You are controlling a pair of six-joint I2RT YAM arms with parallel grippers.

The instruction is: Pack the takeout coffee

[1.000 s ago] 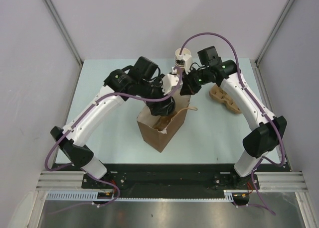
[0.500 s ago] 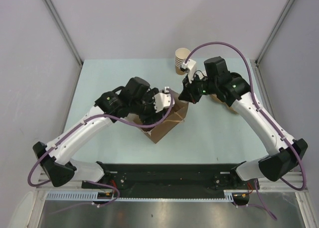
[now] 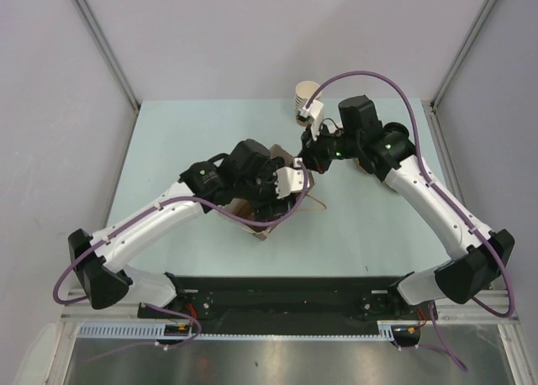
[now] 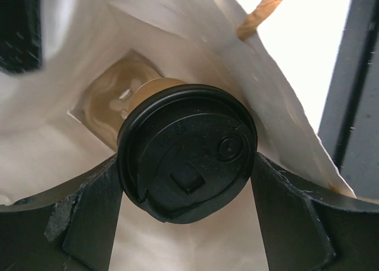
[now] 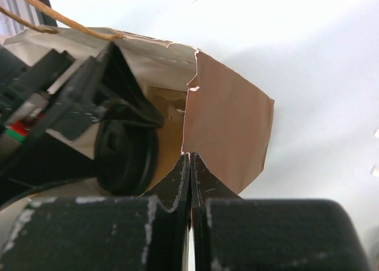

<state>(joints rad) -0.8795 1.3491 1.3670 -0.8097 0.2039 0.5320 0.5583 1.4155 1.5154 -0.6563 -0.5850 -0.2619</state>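
Takeout coffee (image 4: 187, 152), gripped by left gripper (image 4: 187, 182), points base-first into the bag (image 4: 278, 123); right gripper (image 5: 190, 160) is clamped on bag's edge.

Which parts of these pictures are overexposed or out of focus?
Left wrist view: the takeout coffee is sharp, while the table at the upper right washes out nearly white. Right wrist view: the table is blown out, and the right tool, close to the lens, is blurred. Top view: even light, soft shadows.
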